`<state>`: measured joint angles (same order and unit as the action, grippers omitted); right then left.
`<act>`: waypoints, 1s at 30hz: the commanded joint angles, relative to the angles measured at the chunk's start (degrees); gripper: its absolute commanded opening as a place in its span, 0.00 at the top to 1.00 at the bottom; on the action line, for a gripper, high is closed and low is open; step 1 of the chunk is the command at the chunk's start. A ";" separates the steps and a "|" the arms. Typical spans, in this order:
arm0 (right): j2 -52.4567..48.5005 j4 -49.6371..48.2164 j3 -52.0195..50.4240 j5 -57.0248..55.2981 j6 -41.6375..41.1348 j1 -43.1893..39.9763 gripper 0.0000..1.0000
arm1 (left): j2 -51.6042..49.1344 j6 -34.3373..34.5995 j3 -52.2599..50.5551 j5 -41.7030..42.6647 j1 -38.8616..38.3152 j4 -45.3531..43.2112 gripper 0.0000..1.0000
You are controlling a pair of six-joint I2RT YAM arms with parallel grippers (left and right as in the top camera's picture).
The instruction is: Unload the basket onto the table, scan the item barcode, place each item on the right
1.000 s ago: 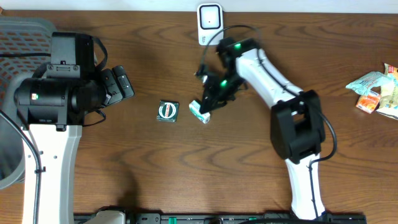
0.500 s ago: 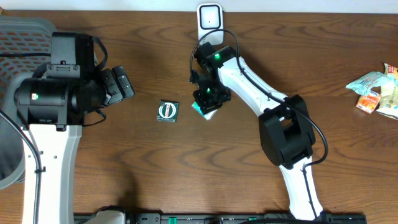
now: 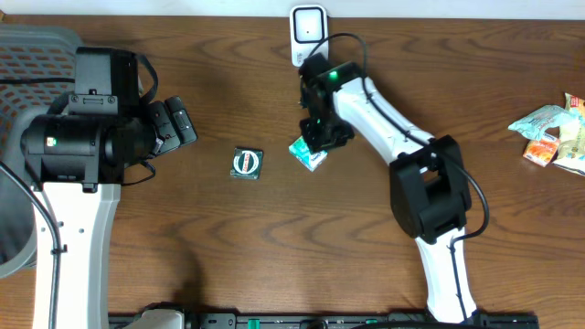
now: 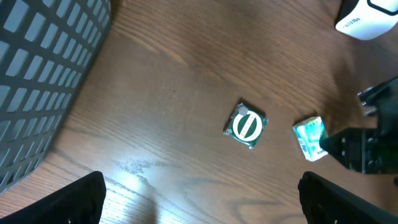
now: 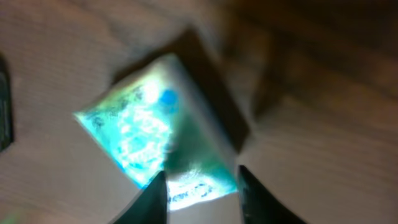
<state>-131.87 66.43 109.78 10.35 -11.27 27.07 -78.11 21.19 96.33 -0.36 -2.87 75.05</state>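
Observation:
A light green packet (image 3: 308, 153) lies flat on the wooden table, a little below the white scanner (image 3: 308, 27). My right gripper (image 3: 317, 139) hovers over the packet's upper right end. In the right wrist view that gripper (image 5: 202, 186) is open, its fingers straddling the end of the packet (image 5: 155, 137), with a thin gap on the right side. A dark green square packet (image 3: 246, 163) with a white ring lies to the left. My left gripper (image 3: 178, 123) is open and holds nothing. Its wrist view shows both packets (image 4: 249, 126) (image 4: 310, 138) and the scanner (image 4: 367, 18).
A grey mesh basket (image 3: 27, 55) (image 4: 37, 74) stands at the far left, behind the left arm. Several snack packets (image 3: 553, 132) lie at the right edge of the table.
The right gripper has shifted the light green packet slightly right and up, and its jaws have parted from a tight grip. The left arm has not moved.

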 commanded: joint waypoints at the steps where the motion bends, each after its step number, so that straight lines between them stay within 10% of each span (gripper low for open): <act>1: 2.21 -1.05 0.57 7.04 3.30 -3.15 0.63 | 0.26 0.68 0.13 -0.74 0.17 0.20 0.02; 8: 2.16 -3.43 -0.13 17.79 9.86 -6.54 0.45 | 0.26 0.68 0.13 -0.74 0.17 0.17 0.02; 15: 2.16 -4.70 -2.69 20.02 9.60 -6.73 0.01 | 0.26 0.68 0.13 -0.74 0.17 0.20 0.02; 22: 2.16 -5.40 -2.78 20.00 9.62 -6.34 0.02 | 0.26 0.68 0.13 -0.74 0.17 0.20 0.03; 30: 2.08 -9.73 -5.20 17.66 9.66 -4.48 0.40 | 0.26 0.68 0.13 -0.74 0.17 0.20 0.02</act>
<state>-131.81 57.34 105.93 28.62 -1.87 20.86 -78.11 21.19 96.33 -0.38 -2.87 75.02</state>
